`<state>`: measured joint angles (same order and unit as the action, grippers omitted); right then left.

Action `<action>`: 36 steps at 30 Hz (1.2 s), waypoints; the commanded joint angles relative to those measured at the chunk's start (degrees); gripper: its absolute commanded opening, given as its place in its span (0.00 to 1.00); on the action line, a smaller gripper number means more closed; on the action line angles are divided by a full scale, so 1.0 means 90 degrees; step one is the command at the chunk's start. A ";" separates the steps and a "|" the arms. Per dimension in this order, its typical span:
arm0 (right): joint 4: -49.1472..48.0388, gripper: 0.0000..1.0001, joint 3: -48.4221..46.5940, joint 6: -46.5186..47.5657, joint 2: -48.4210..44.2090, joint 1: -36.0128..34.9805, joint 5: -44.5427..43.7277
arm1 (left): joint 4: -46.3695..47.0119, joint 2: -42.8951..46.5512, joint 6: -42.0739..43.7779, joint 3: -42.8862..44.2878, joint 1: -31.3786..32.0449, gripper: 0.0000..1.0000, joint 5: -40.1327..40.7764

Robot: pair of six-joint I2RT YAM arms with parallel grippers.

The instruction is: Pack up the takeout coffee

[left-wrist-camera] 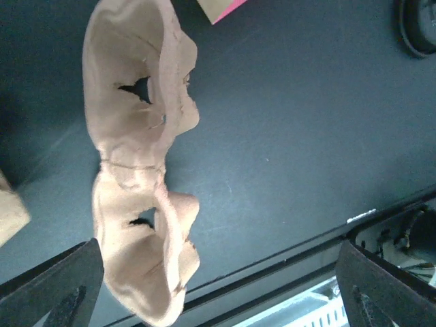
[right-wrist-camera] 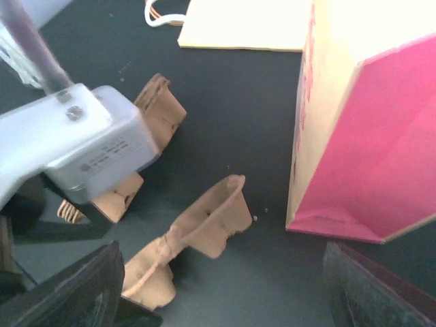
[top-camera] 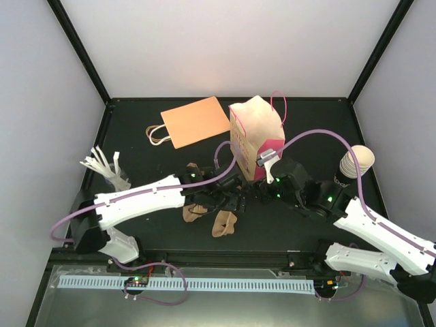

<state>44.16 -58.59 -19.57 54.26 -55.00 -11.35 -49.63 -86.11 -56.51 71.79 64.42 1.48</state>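
White walls closed in a dark counter [top-camera: 136,136] on three sides. Near its middle stood a paper bag [top-camera: 255,139], kraft outside and pink on one panel, upright with its mouth open. A second bag [top-camera: 194,121], orange, lay flat behind and to the left of it. The takeout coffee [top-camera: 355,163] stood on the counter's right side, outside both bags and well apart from the standing one, just beyond the right arm. A bundle of thin white sticks [top-camera: 102,165] sat at the far left.

Both arms reached toward the centre. The left hand [left-wrist-camera: 218,253] was spread wide and held nothing; a brown pulp carrier [left-wrist-camera: 136,157] lay on the counter under it, nearer one finger. The right hand [right-wrist-camera: 223,253] was also wide and empty, with a pulp carrier below it and the pink bag just to its side.
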 commanded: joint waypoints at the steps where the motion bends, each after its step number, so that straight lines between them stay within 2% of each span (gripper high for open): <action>1: -0.0113 0.82 0.0148 -0.0066 -0.0113 -0.0041 0.0096 | -0.0578 0.0789 0.0505 0.0561 -0.0084 0.97 0.0601; 5: -0.0246 0.82 0.0225 -0.0016 -0.0016 -0.0041 0.0452 | -0.0929 0.1344 0.0677 0.0138 -0.0386 0.97 0.1130; 13: -0.0454 0.82 0.0389 0.0091 0.0062 -0.0041 0.0990 | -0.0495 0.2370 0.0991 -0.1507 -0.1638 0.93 0.0727; 17: -0.0547 0.82 0.0437 0.0134 -0.0078 -0.0041 0.1058 | -0.0110 0.2253 0.1120 -0.2065 -0.1970 0.90 0.0440; 22: -0.0583 0.82 0.0501 0.0108 -0.0122 -0.0041 0.1025 | 0.0137 0.1616 0.1328 -0.2116 -0.2070 0.88 -0.0143; 26: -0.0602 0.82 0.0532 0.0040 -0.0082 -0.0041 0.1087 | 0.0518 0.1252 0.1411 -0.2233 -0.2070 0.76 -0.0439; 28: -0.0618 0.82 0.0550 0.0025 -0.0090 -0.0039 0.1088 | 0.0604 0.1172 0.1415 -0.2269 -0.2078 0.65 -0.0431; 33: -0.0629 0.82 0.0582 0.0035 -0.0078 -0.0042 0.1032 | 0.0255 0.1129 0.1141 -0.2259 -0.2096 0.28 0.0168; 36: -0.0656 0.82 0.0599 0.0045 -0.0037 -0.0041 0.1047 | 0.0011 0.1106 0.1018 -0.2246 -0.2146 0.21 0.0421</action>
<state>39.79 -53.69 -19.22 53.84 -55.07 -2.31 -47.09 -75.88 -45.67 51.18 45.84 1.30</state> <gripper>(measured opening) 0.824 0.238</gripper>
